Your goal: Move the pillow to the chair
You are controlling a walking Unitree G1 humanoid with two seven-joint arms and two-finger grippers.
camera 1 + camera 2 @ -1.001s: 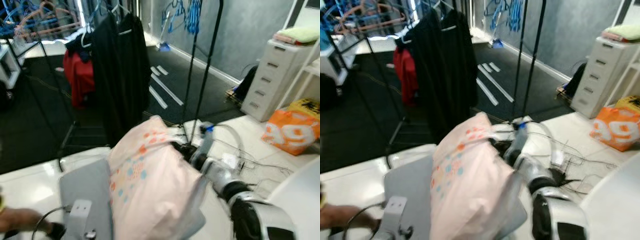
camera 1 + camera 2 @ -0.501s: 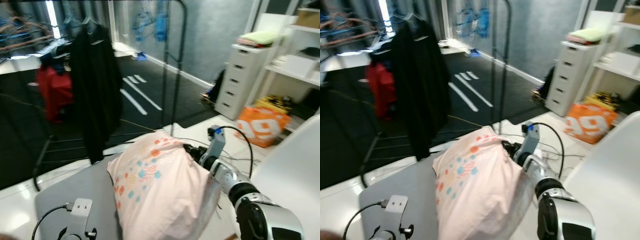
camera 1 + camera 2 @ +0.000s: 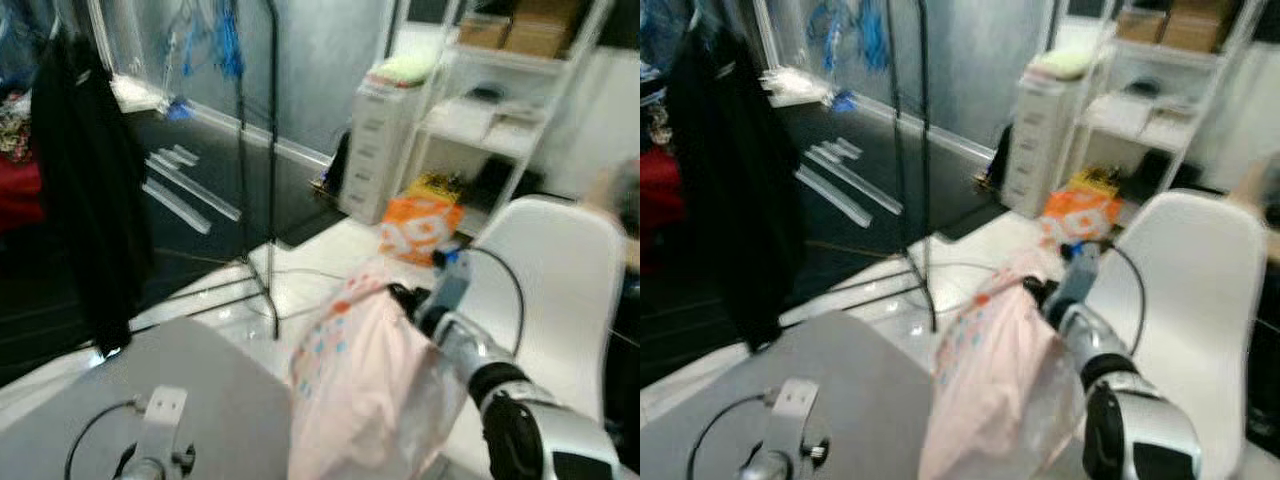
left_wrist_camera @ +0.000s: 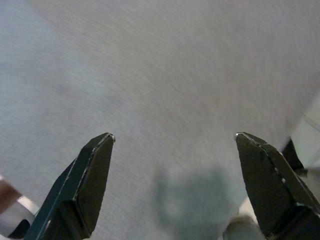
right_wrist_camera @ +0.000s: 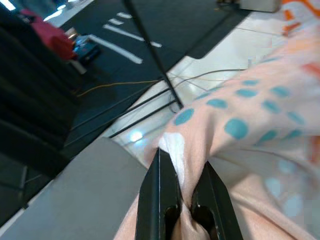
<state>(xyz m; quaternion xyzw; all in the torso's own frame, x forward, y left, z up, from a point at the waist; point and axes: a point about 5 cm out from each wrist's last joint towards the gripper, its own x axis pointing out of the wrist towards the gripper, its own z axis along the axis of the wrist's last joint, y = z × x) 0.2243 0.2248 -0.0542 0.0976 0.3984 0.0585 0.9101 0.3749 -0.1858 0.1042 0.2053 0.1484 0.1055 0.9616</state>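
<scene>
The right pincer [image 5: 182, 200] is clenched on a bunched fold of the pink pillow [image 3: 365, 390], whose spotted fabric is gathered tight between the two black fingers while the bulk of it hangs below and to the left of the grip, over the edge of the grey fabric surface. The left pincer [image 4: 175, 185] is spread wide over that same grey surface, grasping nothing (it looks idle for now). Just beyond the right pincer and to its right stands the white chair [image 3: 560, 290], its seat near the pillow but not yet under it. To do this carry well, the pinch should be kept firm, since only a fold is held, and the pillow swung rightward until it hangs over the seat before lowering. Farther off stand a black clothes rack [image 3: 265, 150] and an orange bag [image 3: 420, 225].
</scene>
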